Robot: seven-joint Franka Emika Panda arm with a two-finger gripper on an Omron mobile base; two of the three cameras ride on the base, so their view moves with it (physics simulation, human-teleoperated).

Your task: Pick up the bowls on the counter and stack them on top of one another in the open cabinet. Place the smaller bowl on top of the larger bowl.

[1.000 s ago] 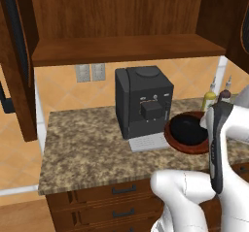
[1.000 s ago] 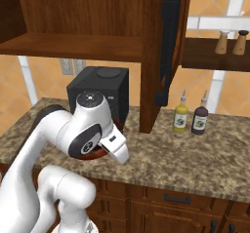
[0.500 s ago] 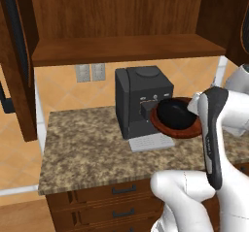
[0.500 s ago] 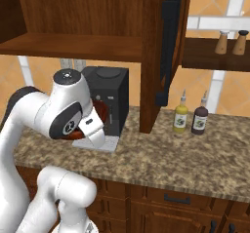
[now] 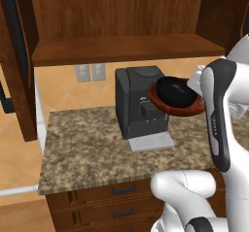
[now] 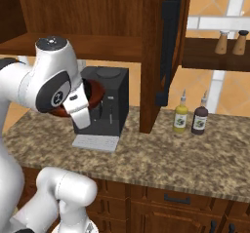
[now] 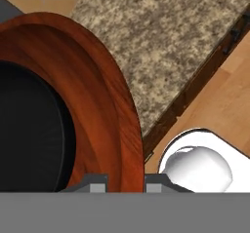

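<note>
The larger bowl [image 5: 166, 106], wide and reddish-brown, hangs in the air in front of the black coffee machine [image 5: 138, 105], above the counter [image 5: 82, 143]. The smaller bowl [image 5: 175, 91], glossy black, sits inside it. My gripper [image 7: 126, 181] is shut on the brown bowl's rim [image 7: 124, 125], with the black bowl [image 7: 29, 129] to the left of it in the hand view. In the right base view my arm hides most of the brown bowl [image 6: 95, 88]. The open cabinet's shelf [image 5: 121, 49] lies above and behind the bowls.
The coffee machine [image 6: 110, 100] with its grey drip tray [image 5: 151, 142] stands right behind the bowls. Two bottles [image 6: 180, 118] [image 6: 199, 120] stand at the counter's right. An open cabinet door [image 5: 14, 56] hangs at left; another door edge [image 6: 168, 42] at right.
The arm has lifted both stacked bowls off the counter, up and toward the coffee machine's front. The gripper stays shut on the brown bowl's rim.
</note>
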